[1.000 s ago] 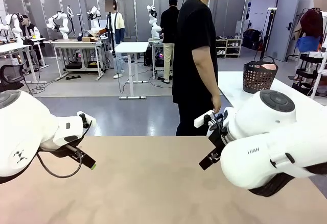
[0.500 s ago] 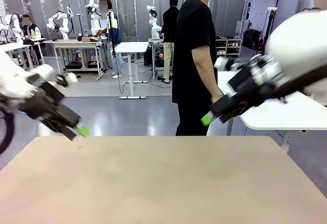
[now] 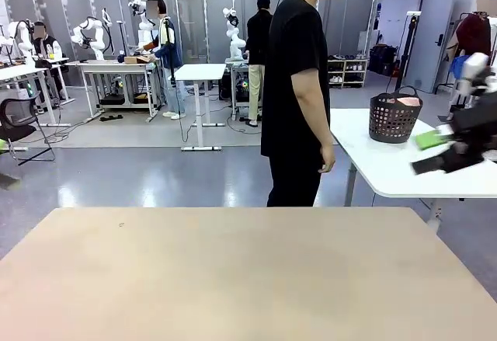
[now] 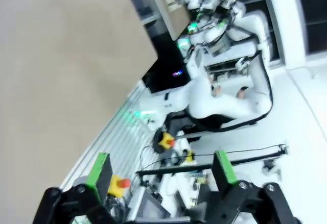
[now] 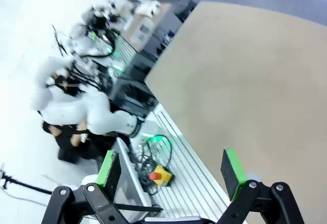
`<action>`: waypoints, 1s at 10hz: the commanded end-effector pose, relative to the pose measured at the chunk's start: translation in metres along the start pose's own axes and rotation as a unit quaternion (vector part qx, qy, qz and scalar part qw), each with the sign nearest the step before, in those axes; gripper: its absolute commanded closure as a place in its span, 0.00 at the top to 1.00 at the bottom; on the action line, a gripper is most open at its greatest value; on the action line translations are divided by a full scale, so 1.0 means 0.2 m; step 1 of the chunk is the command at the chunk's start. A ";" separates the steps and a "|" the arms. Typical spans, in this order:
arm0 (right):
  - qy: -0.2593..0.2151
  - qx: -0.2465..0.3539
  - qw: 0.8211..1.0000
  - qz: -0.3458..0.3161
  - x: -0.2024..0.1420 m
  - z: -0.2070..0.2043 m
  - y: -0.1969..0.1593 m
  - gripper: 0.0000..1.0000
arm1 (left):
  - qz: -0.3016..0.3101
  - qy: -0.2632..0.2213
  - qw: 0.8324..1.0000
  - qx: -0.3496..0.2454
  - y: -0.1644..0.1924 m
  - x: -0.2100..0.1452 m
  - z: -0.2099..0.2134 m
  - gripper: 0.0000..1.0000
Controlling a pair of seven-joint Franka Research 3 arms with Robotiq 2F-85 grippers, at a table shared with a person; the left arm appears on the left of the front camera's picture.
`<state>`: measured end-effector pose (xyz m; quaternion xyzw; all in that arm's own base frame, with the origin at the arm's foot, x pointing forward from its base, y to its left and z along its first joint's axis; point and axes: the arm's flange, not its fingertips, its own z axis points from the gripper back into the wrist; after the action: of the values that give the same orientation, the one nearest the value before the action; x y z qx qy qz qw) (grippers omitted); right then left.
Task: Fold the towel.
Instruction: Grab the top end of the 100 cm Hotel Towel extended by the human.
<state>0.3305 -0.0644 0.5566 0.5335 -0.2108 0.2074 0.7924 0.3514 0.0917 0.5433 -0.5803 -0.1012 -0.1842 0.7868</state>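
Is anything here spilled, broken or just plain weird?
Nothing stands out. The tan table looks undamaged, the right claw and left claw are open and hold nothing, and the person stands side-on behind it.

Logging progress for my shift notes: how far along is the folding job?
Done: nothing; the table lies with its tan top bare. In hand: nothing; the left gripper and right gripper are open, holding nothing, and the person stands at the far edge, hand empty. Left: all of the folding.

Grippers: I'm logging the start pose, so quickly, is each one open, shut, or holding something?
Left gripper: open, holding nothing.
Right gripper: open, holding nothing.
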 end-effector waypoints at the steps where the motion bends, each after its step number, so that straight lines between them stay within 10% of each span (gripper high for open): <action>1: -0.070 0.019 0.997 -0.022 -0.14 0.24 -0.10 1.00 | 0.009 -0.061 0.998 -0.025 0.11 -0.05 0.24 1.00; 5: -0.132 0.017 0.990 -0.046 -0.27 0.45 -0.16 1.00 | 0.022 -0.150 0.988 -0.035 0.16 -0.20 0.52 1.00; 10: -0.133 0.013 0.989 -0.055 -0.32 0.51 -0.15 1.00 | 0.035 -0.148 0.988 -0.028 0.20 -0.25 0.54 1.00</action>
<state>0.2835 -0.1777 0.5309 0.5759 -0.2731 0.0836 0.7660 0.3291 0.2117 0.5228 -0.6220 -0.1927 -0.0638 0.7562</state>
